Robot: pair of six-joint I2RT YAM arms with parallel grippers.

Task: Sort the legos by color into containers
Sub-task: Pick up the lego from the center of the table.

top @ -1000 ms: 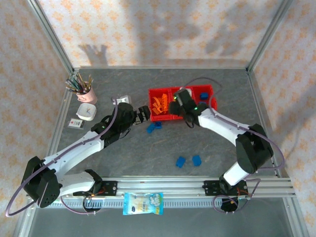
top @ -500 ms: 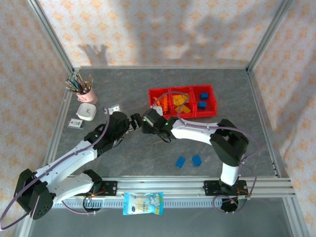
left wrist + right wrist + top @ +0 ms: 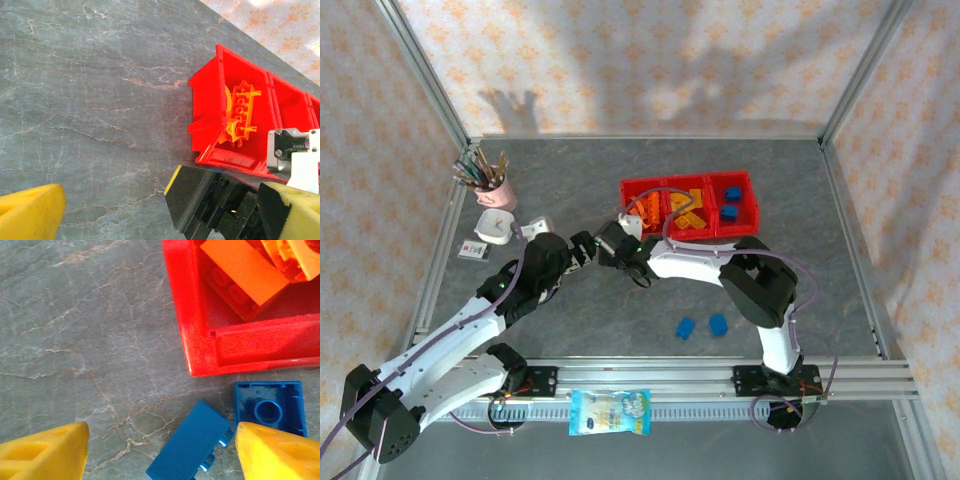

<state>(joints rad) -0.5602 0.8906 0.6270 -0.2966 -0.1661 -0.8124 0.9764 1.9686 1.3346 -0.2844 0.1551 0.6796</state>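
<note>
The red containers (image 3: 686, 182) stand mid-table, holding orange legos (image 3: 645, 209), yellowish ones (image 3: 686, 213) and blue ones (image 3: 730, 203). My right gripper (image 3: 608, 243) hangs low by the left bin's front corner (image 3: 200, 355). It is open (image 3: 160, 436), and a blue brick (image 3: 192, 442) lies on the table between its fingers. An upturned blue brick (image 3: 270, 407) sits beside the right finger (image 3: 275, 452). Orange legos (image 3: 245, 270) lie in that bin. My left gripper (image 3: 582, 250) is open (image 3: 162, 200) and faces the right gripper's black body (image 3: 215, 205). Two blue legos (image 3: 686, 327) (image 3: 718, 324) lie nearer the front.
A pink cup of pencils (image 3: 490, 182) and a white box (image 3: 495, 228) stand at the far left, with a small card (image 3: 472, 250) beside them. A snack packet (image 3: 610, 412) lies on the front rail. Metal frame posts border the table.
My right arm swung left from above the containers and came down in front of the left bin, over the blue bricks. My left gripper drew back a little to the left.
</note>
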